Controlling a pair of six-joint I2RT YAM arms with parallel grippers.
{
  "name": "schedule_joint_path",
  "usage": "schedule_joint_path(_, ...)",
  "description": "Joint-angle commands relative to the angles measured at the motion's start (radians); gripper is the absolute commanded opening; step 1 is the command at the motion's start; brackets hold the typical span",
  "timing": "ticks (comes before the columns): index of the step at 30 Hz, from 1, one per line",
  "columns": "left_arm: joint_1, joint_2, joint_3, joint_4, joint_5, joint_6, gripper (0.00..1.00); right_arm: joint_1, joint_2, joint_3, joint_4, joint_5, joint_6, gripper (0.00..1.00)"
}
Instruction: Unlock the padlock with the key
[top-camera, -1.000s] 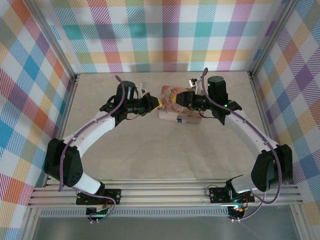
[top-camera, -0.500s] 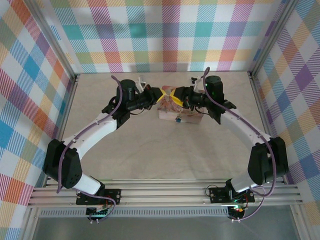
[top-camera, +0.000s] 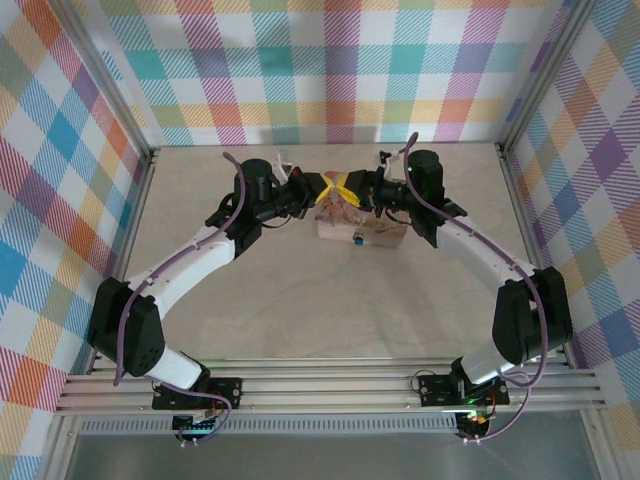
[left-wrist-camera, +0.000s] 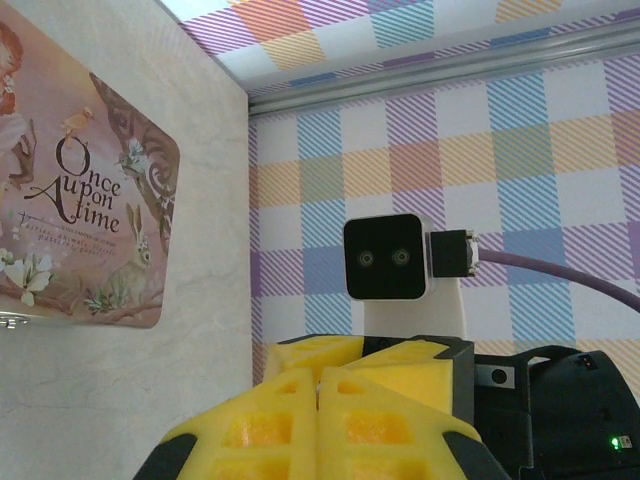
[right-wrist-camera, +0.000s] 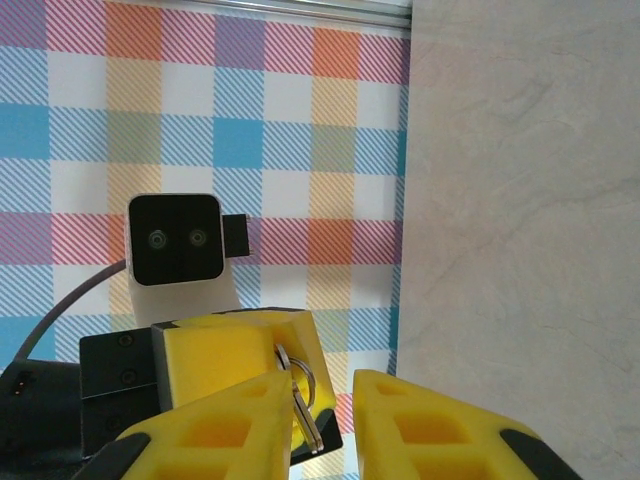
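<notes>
Left claw (left-wrist-camera: 318, 400) clamped on the key (right-wrist-camera: 300, 400); right claw (right-wrist-camera: 322, 400) parted around it. Advise a square, full bite before the left lets go. Padlock (top-camera: 357, 238) lies close by.

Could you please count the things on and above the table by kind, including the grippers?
box: 1
padlock: 1
key ring: 1
grippers: 2 (left gripper, right gripper)
Total: 5

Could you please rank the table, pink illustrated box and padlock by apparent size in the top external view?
Largest: table.
Then: pink illustrated box.
Smallest: padlock, tiny at the box's near side.
</notes>
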Motion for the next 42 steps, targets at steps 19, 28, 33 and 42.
schedule_joint_path(19,0.010,-0.053,0.045,-0.164,0.033,0.258,0.24,-0.009,0.071,0.190,-0.246,-0.243,-0.405,0.00)
schedule_joint_path(28,0.131,-0.168,0.019,-0.270,0.179,0.593,0.43,-0.012,0.157,0.570,-1.078,-0.219,-1.274,0.00)
schedule_joint_path(33,0.132,-0.147,0.084,-0.343,0.404,0.809,0.45,-0.002,0.123,0.586,-1.166,-0.227,-1.524,0.00)
schedule_joint_path(42,0.057,-0.001,0.289,-0.718,0.581,1.121,0.41,0.000,0.077,0.568,-1.231,-0.275,-1.701,0.00)
